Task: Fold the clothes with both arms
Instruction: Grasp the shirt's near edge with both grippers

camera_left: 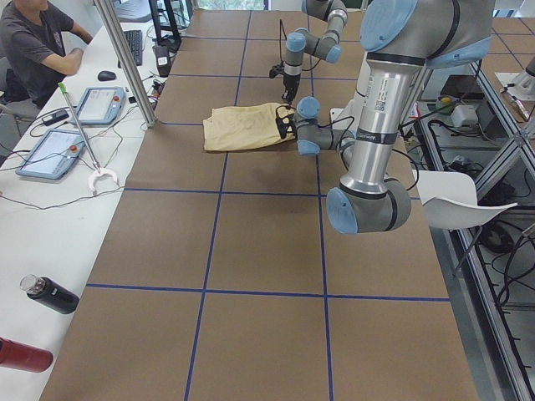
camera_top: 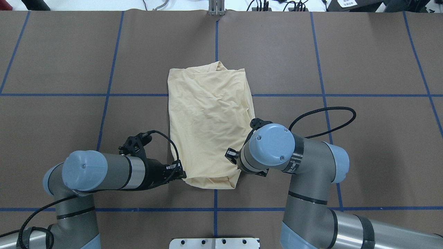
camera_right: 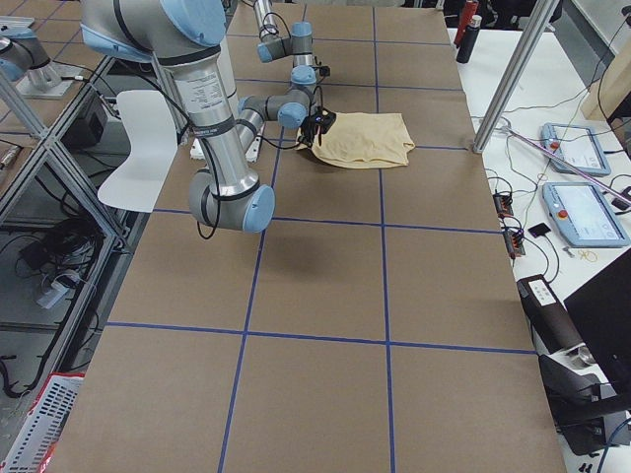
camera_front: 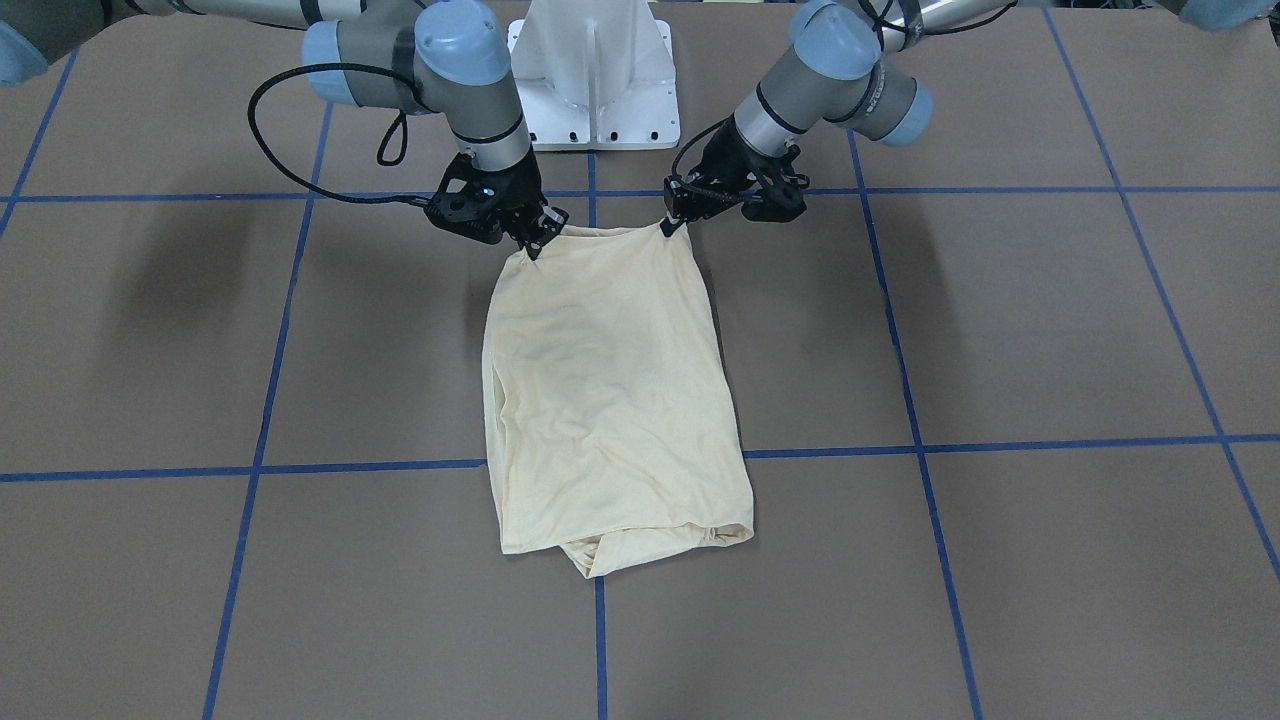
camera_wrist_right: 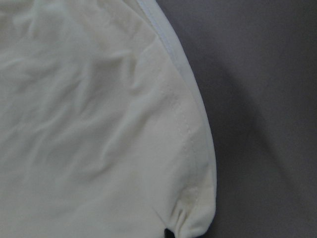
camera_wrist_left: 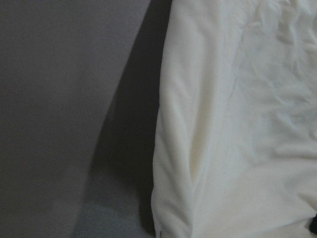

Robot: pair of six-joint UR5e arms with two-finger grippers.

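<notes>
T-shirt [camera_front: 610, 390] lies folded, its sleeves hidden underneath.

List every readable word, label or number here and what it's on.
None can be read.
Black band on the right arm: lettering too blurred.
Sticker on the left arm: too small.
White sheet at the overhead view's top right: too small.
The shirt: no print showing.

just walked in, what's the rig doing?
Shirt-folding run. The cream shirt lies on the table as a narrow rectangle, with its sides already tucked in. The left pincer and the right pincer each pinch one corner of its edge on the robot's side.
</notes>
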